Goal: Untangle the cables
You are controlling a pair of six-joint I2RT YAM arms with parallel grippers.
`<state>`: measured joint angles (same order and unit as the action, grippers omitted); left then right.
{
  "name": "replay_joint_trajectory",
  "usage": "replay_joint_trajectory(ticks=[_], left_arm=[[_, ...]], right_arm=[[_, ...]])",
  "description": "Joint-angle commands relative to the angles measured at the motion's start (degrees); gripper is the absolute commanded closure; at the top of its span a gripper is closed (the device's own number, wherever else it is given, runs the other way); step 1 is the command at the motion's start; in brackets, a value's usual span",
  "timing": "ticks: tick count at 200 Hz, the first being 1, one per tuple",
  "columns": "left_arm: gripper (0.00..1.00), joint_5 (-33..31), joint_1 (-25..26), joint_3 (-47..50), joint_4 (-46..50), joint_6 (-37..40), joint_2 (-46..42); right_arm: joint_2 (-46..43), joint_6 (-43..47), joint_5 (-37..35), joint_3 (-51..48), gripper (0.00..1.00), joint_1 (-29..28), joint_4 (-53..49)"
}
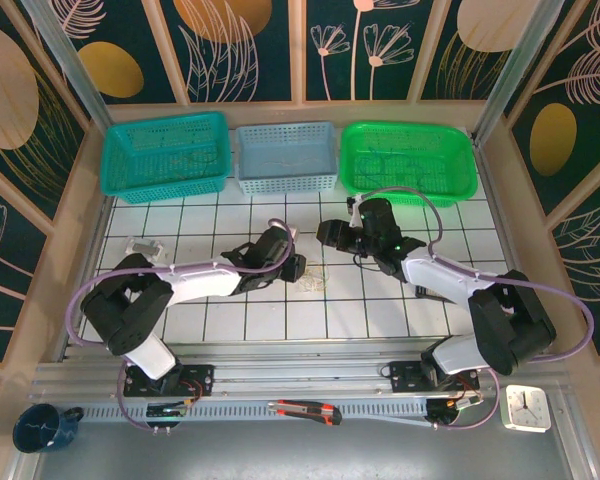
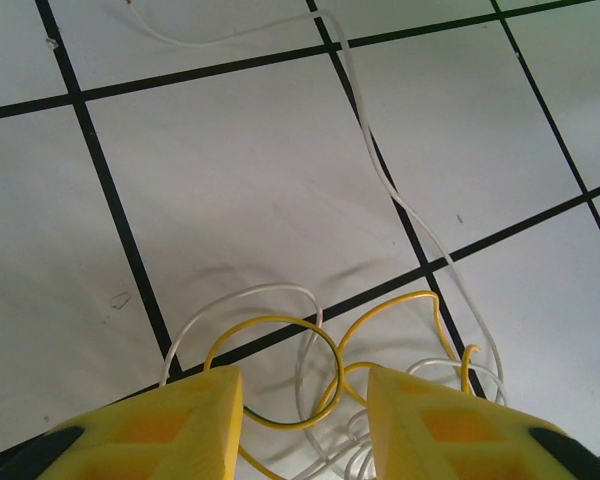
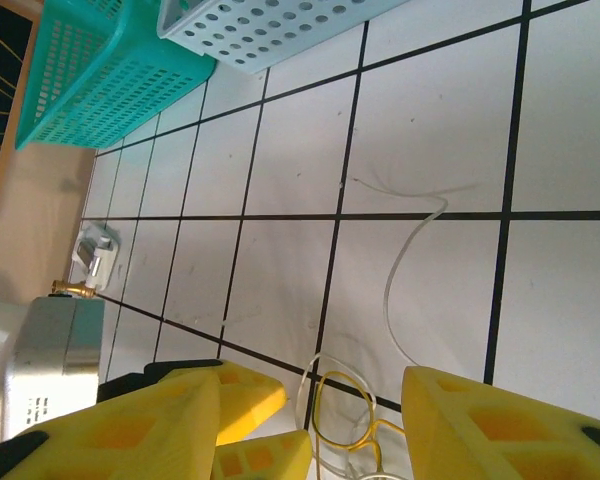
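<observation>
The cables [image 1: 315, 282] are a small tangle of thin yellow and whitish wires lying on the tiled table between the two arms. In the left wrist view a yellow loop [image 2: 280, 370] and white loops [image 2: 420, 365] lie between and just ahead of the yellow fingers [image 2: 180, 420]. One white strand [image 2: 380, 170] trails away across the tiles. My left gripper [image 2: 305, 425] is open over the tangle, clamping nothing. My right gripper [image 3: 310, 430] is open too, held well above the tiles and off to the side of the wires. The left gripper's fingertips [image 3: 255, 400] sit close beside them.
Three baskets line the far edge: teal [image 1: 165, 152], light blue [image 1: 285, 157] and green [image 1: 408, 160]. A small clear object [image 1: 142, 246] lies at the left of the table. On the near rail are a box cutter [image 1: 305, 410], a clock [image 1: 526, 407] and a mug [image 1: 42, 428].
</observation>
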<state>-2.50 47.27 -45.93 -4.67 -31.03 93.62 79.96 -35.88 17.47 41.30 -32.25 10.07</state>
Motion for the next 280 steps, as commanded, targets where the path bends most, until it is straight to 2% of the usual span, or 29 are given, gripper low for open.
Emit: replay_joint_trajectory(ticks=[1, 67, 126, 156, 190, 221, 280], left_arm=[[0.63, -1.5, 0.3, -1.9, 3.2, -1.1, 1.6], [0.59, -2.7, 0.2, -3.5, 6.8, -1.7, 3.6], [0.42, 0.9, 0.3, -6.1, 8.7, -5.9, 4.2], [0.42, 2.5, 0.3, -7.6, 10.2, -9.7, 4.2], [0.53, 2.5, 0.1, -8.3, 11.8, -14.2, 4.2], [0.54, 3.4, 0.2, -7.6, 11.2, -17.7, 4.2], [0.54, 3.0, 0.1, -6.4, 10.7, -19.9, 4.2]], right_arm=[[-0.2, 1.4, -1.0, 0.1, 0.50, -0.4, -0.7], [0.4, 1.8, -1.1, 0.6, 0.52, -0.8, -1.4], [0.5, 1.9, -1.6, 1.0, 0.53, -1.0, -1.7], [-0.2, 2.3, -2.3, 1.2, 0.53, -1.1, -2.4], [-1.2, 2.6, -3.2, 0.8, 0.53, -1.1, -2.7], [-1.5, 2.5, -3.4, 0.2, 0.54, -1.1, -2.2], [-2.2, 3.2, -3.5, -0.2, 0.54, -1.1, -2.3]])
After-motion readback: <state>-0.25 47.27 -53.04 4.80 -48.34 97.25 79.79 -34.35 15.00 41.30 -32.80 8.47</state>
